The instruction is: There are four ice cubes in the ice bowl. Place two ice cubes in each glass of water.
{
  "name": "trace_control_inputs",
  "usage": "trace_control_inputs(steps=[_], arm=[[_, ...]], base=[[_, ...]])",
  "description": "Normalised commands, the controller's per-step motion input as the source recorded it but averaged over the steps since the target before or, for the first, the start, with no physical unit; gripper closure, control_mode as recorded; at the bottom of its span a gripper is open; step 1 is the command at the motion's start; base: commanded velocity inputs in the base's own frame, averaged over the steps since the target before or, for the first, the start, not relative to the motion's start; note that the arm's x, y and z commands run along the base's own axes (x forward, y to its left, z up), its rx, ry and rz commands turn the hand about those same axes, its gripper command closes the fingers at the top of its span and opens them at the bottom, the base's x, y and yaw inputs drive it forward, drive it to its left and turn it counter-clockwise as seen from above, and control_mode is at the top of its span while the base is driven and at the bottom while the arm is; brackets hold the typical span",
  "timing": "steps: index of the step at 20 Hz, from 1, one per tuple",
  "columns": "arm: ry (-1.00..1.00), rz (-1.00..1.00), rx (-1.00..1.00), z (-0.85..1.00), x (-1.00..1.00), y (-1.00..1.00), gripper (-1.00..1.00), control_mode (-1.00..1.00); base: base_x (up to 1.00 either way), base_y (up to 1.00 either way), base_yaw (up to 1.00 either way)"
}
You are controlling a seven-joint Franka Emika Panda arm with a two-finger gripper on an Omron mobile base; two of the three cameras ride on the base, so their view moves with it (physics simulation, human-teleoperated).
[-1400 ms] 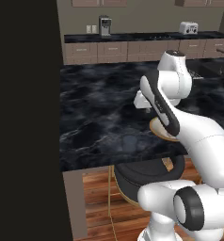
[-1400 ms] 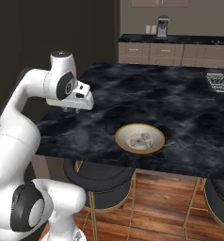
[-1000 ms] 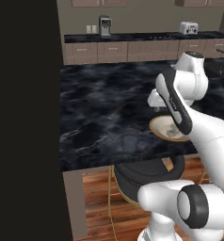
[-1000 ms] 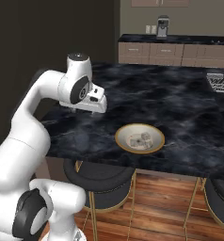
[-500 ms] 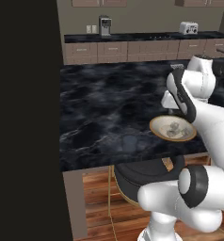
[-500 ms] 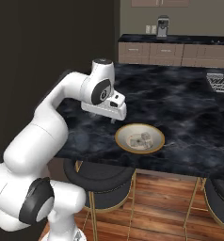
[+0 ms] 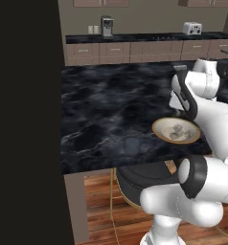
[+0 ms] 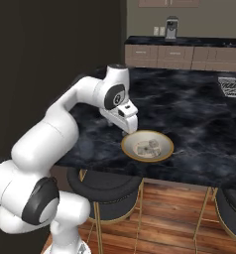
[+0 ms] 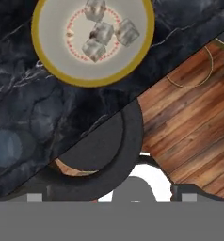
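black marble counter (image 8: 199, 119): carrying a gold-rimmed bowl (image 8: 147, 146) near its front edge, four ice cubes (image 9: 104, 30) lying inside; two dark glasses (image 9: 8, 147) sitting close together just beside the bowl, near the same edge.

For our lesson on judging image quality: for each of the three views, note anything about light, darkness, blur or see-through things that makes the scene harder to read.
Left base view: an unlit dark wall covers the left side, and a glass of water barely shows against the black marble. Right base view: dim upper left, but the ice bowl stands out bright. Hand view: the ice cubes look soft-edged, and a glass is just a faint bluish circle.
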Motion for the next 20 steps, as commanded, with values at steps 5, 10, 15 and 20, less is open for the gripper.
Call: trace_control_inputs(steps=[5,10,15,20], arm=[[-0.01,-0.50,0.00,-0.29,0.02,0.04,-1.00,-1.00],[0.01,-0.24,0.03,-0.26,-0.10,-0.76,-1.00,-1.00],[0.00,-0.13,0.14,-0.31,0.02,-0.16,-1.00,-1.00],[0.00,-0.05,0.13,-0.31,0.23,0.09,-1.00,-1.00]], base=[[0.00,0.00,0.00],[0.00,0.00,0.00],[0.00,0.00,0.00],[0.00,0.00,0.00]])
